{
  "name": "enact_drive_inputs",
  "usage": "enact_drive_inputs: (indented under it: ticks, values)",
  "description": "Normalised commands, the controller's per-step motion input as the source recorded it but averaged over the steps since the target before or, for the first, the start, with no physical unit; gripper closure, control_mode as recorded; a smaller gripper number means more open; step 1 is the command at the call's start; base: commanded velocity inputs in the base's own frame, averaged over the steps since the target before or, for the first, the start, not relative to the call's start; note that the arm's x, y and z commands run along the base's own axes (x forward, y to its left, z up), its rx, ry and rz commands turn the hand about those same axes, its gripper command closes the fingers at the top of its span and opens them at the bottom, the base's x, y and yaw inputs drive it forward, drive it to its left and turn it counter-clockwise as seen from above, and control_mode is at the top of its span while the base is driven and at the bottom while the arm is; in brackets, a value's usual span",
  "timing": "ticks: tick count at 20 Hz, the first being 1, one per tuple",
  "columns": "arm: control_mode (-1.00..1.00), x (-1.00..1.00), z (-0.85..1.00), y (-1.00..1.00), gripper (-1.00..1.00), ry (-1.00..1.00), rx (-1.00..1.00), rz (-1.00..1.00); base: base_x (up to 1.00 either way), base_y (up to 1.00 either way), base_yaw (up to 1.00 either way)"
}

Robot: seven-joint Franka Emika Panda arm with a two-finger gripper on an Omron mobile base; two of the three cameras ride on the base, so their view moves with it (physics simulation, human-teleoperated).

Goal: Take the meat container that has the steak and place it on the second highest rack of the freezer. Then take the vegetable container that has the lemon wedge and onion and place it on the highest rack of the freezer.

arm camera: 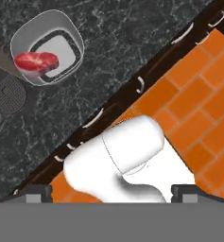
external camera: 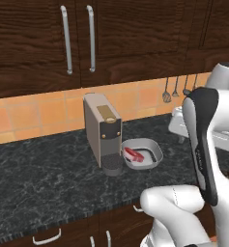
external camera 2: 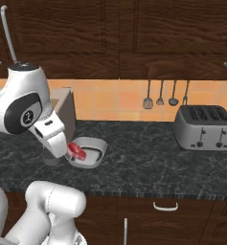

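The meat container (external camera: 154, 144) is a grey rounded tray on the black stone counter, just right of the coffee machine. The steak (external camera: 134, 154), red with a pale rim, lies inside it. From the other side the container (external camera 2: 98, 143) and steak (external camera 2: 77, 150) sit right beside my white forearm. Seen from the hand, the container (arm camera: 71, 28) and steak (arm camera: 36, 61) lie far below at the upper left. My gripper (arm camera: 111, 194) is open and empty, held high above the counter's front edge. The freezer and the vegetable container are out of view.
A grey coffee machine (external camera: 102, 130) stands left of the container. A toaster (external camera 2: 203, 127) sits at the right of the counter, with utensils (external camera 2: 160, 98) hanging on the tiled wall. Dark wall cabinets hang above. Orange floor tiles (arm camera: 198, 104) lie beyond the counter edge.
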Motion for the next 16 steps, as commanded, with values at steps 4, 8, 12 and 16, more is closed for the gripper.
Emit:
enact_drive_inputs:
  ticks: [4, 8, 12, 16]
  values:
    - [-1.0, 0.51, -0.93, 0.0, -1.0, 0.04, 0.06, -0.32, 0.0, 0.0, 0.0]
    - [-1.0, 0.77, -0.78, 0.03, -1.0, 0.08, 0.01, -0.32, 0.0, 0.0, 0.0]
    - [-1.0, 0.54, -0.6, 0.12, -1.0, 0.01, 0.0, -0.3, 0.0, 0.0, 0.0]
    - [-1.0, 0.57, -0.6, 0.03, -1.0, -0.01, 0.0, -0.19, 0.0, 0.0, 0.0]
